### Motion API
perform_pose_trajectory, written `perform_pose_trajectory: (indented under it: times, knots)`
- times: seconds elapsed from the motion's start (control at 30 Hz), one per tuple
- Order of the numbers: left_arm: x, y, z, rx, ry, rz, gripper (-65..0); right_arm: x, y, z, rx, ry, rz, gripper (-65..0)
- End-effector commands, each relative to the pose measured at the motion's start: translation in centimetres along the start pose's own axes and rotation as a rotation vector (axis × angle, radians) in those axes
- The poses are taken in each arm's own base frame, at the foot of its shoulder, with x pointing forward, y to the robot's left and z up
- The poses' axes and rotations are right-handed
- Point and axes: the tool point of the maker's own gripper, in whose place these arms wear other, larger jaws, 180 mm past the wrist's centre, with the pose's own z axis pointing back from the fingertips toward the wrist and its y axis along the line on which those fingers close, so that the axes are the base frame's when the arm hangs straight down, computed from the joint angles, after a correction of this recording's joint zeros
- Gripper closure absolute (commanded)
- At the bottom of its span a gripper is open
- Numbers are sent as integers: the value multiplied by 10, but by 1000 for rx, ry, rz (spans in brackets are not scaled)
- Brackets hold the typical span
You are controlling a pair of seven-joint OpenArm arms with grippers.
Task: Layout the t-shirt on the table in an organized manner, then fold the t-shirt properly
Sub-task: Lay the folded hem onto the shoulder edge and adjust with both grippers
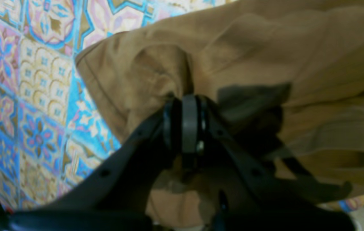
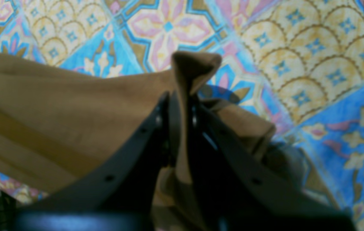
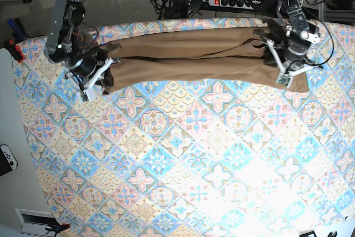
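**T-shirt stretched out, not yet folded**

T-shirt [image 3: 199, 58] hangs taut along the counter's [image 3: 183, 159] far edge. Right hand [image 3: 101, 74] pinches one end shut; left hand [image 3: 277, 59] clamps the other. Laying flat and folding remain.

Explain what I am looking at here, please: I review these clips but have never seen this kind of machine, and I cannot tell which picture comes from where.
This is a robot with two arms. The base view looks down on a table covered in a blue, pink and cream tile-pattern cloth. A tan-brown t-shirt is stretched in a long band along the far edge, between the arms.

The other two pictures come from cameras mounted on the wrists, each looking along its own end effector. The left end effector, on the right side of the base view, is shut on a bunch of the shirt. The right end effector, on the base view's left, is shut on the other end, with a tip of cloth poking up between its fingers. Power strips and cables lie beyond the table.
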Motion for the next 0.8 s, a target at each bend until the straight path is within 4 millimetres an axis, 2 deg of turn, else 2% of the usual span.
perform_pose_trajectory:
  times: [0.0,0.07,0.2,0.47,0.6,0.67,0.77]
  knots:
    - [-2,16,5,48,3,9,0,2,0,5,2,-18,11,0]
    - [-8,23,7,67,17,27,0,-3,1,5,3,-6,7,0]
    - [-13,25,6,70,30,35,0,-9,1,3,6,8,-4,0]
    - [-18,13,4,44,52,6,0,-23,-2,-3,11,52,-32,0]
    - [-26,8,3,63,102,-23,0,-27,14,-11,54,72,-8,0]
    - [-30,6,3,82,131,-31,-72,-28,22,-13,72,78,5,0]
    - [-33,4,3,101,160,-38,-167,-27,25,-14,81,80,11,-78]
